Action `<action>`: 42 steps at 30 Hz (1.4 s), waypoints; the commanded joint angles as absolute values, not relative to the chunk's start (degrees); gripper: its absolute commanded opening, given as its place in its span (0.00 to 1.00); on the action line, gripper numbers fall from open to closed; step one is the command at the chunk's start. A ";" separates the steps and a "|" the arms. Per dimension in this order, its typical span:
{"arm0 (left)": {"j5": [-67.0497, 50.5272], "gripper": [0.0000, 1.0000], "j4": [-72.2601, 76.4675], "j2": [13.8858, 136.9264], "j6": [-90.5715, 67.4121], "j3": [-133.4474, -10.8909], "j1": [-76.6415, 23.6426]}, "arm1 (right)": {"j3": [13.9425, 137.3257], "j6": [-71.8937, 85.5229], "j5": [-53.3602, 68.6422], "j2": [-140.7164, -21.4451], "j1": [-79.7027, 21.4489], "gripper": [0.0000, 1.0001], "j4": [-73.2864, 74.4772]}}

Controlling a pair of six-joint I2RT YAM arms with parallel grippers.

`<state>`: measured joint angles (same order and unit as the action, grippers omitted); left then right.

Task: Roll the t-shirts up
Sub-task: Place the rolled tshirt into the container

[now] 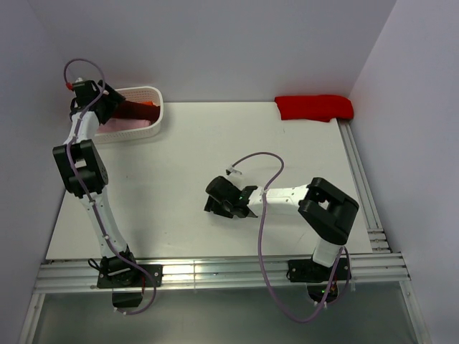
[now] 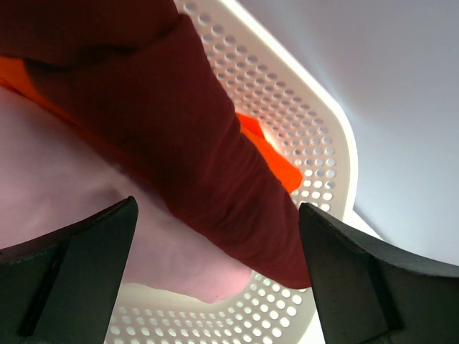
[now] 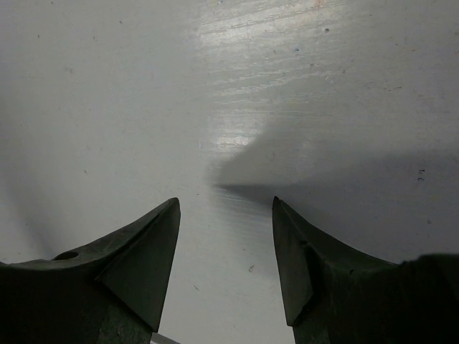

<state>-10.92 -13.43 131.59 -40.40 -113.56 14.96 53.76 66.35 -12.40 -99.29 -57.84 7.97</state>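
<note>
The dark maroon t-shirt lies crumpled in a white perforated basket, on top of a pale pink t-shirt and an orange one. My left gripper hovers just over this pile with its fingers spread wide; the maroon cloth runs under the gap but is not pinched. From above, the left gripper sits at the basket's left end. A rolled bright red t-shirt lies at the table's back right. My right gripper is open above bare table.
The basket stands at the table's back left corner against the wall. Metal rails run along the right and near edges of the white table. Grey walls close in the back and both sides.
</note>
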 commanded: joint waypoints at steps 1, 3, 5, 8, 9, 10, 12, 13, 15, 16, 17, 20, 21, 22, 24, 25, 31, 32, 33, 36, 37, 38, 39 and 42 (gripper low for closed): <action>-7.12 0.99 -13.09 125.95 -41.66 -113.99 14.77 | 54.84 65.30 -12.04 -101.34 -57.48 0.62 9.49; -7.47 0.99 -13.89 126.03 -41.40 -114.52 14.77 | 54.84 65.30 -12.04 -101.34 -57.48 0.62 9.40; -7.38 0.99 -14.59 125.86 -41.13 -115.05 14.77 | 54.67 65.39 -12.22 -101.08 -57.39 0.62 9.32; -7.56 0.99 -14.33 124.54 -40.52 -114.26 14.68 | 54.40 65.30 -12.30 -100.55 -57.48 0.62 9.14; -7.91 0.99 -14.67 124.19 -40.17 -114.26 14.68 | 54.40 65.30 -12.39 -100.46 -57.48 0.63 9.14; -8.08 0.99 -15.11 123.67 -39.73 -114.61 14.68 | 54.58 65.13 -12.39 -100.37 -57.39 0.63 9.31; -8.87 0.99 -16.34 123.14 -38.42 -115.13 14.59 | 54.67 65.13 -12.57 -100.20 -57.48 0.63 9.58; -9.31 0.99 -16.61 122.35 -37.63 -115.48 14.59 | 54.75 65.13 -12.57 -99.76 -57.39 0.63 9.58; -10.19 0.99 -17.75 121.47 -34.65 -115.84 14.68 | 54.67 65.04 -12.66 -99.23 -57.48 0.63 9.58; -12.63 0.99 -19.06 120.51 -33.06 -116.62 14.59 | 54.58 65.04 -13.09 -98.79 -57.48 0.63 9.67; -13.87 0.99 -20.46 120.15 -31.05 -117.33 14.68 | 54.58 65.04 -13.18 -97.74 -57.48 0.63 9.75; -20.63 0.99 -25.13 117.17 -22.79 -118.13 14.76 | 53.70 65.04 -14.23 -94.32 -57.48 0.64 9.67; -22.66 1.00 -26.44 116.11 -18.07 -117.86 14.94 | 53.35 65.13 -14.67 -93.26 -57.39 0.64 9.58; -25.37 0.99 -28.11 113.84 -15.32 -116.30 14.85 | 52.65 65.30 -15.37 -92.21 -57.48 0.64 9.49; -32.85 0.99 -32.77 110.93 -7.70 -113.05 14.77 | 50.81 65.39 -16.78 -88.34 -57.48 0.65 8.62; -35.13 0.99 -34.35 107.87 -4.86 -109.46 14.68 | 49.93 65.83 -17.05 -85.63 -57.48 0.66 8.09; -40.25 0.99 -37.79 91.80 8.87 -86.25 11.09 | 48.25 65.83 -23.72 -77.62 -57.39 0.70 9.75; -40.34 0.99 -37.79 89.67 9.83 -83.52 10.29 | 48.34 65.74 -25.56 -77.00 -57.31 0.70 10.89; -40.95 0.99 -38.58 85.99 12.02 -78.80 9.33 | 48.43 65.92 -26.19 -76.30 -57.22 0.71 11.42; -39.56 0.99 -35.18 80.26 11.08 -69.65 4.93 | 48.16 65.39 -28.12 -73.92 -57.22 0.73 12.39; -39.20 0.99 -33.94 76.68 10.47 -67.52 3.09 | 47.90 65.48 -29.00 -72.61 -57.13 0.74 12.74; -38.68 0.99 -32.97 75.16 10.02 -65.76 2.29 | 47.64 65.74 -29.53 -71.81 -57.04 0.75 13.09; -37.45 0.99 -32.09 73.41 9.41 -63.48 1.50 | 46.42 65.74 -29.88 -70.07 -57.13 0.76 12.66; -37.88 0.99 -32.96 72.77 9.14 -61.97 -0.26 | 43.87 65.65 -30.67 -66.72 -57.04 0.77 11.25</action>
